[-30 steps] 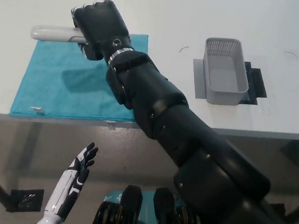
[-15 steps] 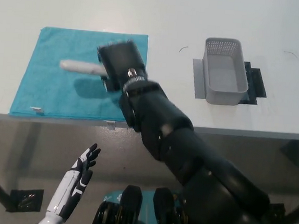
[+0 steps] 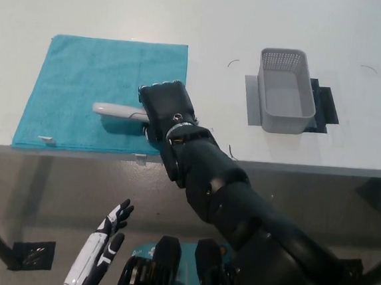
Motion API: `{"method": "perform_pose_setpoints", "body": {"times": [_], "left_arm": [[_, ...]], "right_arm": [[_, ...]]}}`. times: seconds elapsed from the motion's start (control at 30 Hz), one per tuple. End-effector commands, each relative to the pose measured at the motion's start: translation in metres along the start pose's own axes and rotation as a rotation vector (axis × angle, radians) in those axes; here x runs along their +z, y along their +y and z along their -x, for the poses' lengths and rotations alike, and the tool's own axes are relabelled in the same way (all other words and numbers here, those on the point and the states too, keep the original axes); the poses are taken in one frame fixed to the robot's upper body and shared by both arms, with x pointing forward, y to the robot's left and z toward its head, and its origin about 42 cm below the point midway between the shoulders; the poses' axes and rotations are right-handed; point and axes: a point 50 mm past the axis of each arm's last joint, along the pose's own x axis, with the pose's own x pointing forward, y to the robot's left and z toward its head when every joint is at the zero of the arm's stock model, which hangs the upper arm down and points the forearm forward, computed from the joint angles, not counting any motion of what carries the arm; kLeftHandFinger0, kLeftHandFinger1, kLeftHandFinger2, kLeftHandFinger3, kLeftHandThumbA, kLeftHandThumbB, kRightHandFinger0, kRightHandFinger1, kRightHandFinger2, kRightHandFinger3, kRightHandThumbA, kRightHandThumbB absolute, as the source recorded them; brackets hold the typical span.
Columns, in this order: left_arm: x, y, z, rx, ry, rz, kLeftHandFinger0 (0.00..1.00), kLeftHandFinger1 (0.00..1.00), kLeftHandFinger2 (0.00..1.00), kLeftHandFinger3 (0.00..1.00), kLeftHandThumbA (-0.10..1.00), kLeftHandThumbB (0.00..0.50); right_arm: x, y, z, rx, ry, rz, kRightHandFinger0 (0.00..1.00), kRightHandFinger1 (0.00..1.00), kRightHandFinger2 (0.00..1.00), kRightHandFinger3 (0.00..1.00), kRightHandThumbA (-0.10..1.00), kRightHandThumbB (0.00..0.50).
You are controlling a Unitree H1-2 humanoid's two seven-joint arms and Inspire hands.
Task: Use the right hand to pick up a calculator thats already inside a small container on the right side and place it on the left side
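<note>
My black right hand (image 3: pixel 164 110) is over the lower right part of the teal cloth (image 3: pixel 76 79) on the left of the table, shut on the calculator (image 3: pixel 118 111). The calculator shows edge-on as a pale grey slab sticking out to the left of the hand, low above the cloth with its shadow just under it. The small grey container (image 3: pixel 286 91) stands on the right of the table with nothing in it. My white left hand (image 3: pixel 100 255) hangs below the table edge at the lower left, fingers apart and holding nothing.
The container sits on a dark mat (image 3: pixel 327 104). The white table's front edge (image 3: pixel 295 167) runs across the middle of the picture. A small dark square marker (image 3: pixel 32 254) lies on the floor at lower left.
My right hand has come down and toward me with the calculator, from the cloth's far left edge to its lower right part. The left hand has dropped a little lower.
</note>
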Motion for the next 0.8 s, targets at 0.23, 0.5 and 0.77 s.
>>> {"method": "perform_pose_setpoints", "body": {"times": [0.23,0.5,0.77], "left_arm": [[0.011,0.005,-0.001,-0.022,-0.068,-0.037,1.00,1.00,1.00,1.00,1.00,0.035],[0.009,0.004,0.000,-0.028,-0.067,-0.040,1.00,1.00,1.00,1.00,1.00,0.027],[0.010,0.004,0.000,-0.037,-0.054,-0.038,1.00,1.00,1.00,1.00,1.00,0.052]], "right_arm": [[0.001,-0.046,-0.012,-0.022,0.040,-0.173,1.00,1.00,1.00,1.00,0.84,0.500],[0.006,-0.084,-0.019,-0.063,0.029,-0.232,1.00,1.00,1.00,1.00,0.86,0.500],[0.009,-0.112,-0.023,-0.070,0.013,-0.252,1.00,1.00,1.00,1.00,0.83,0.500]]}}
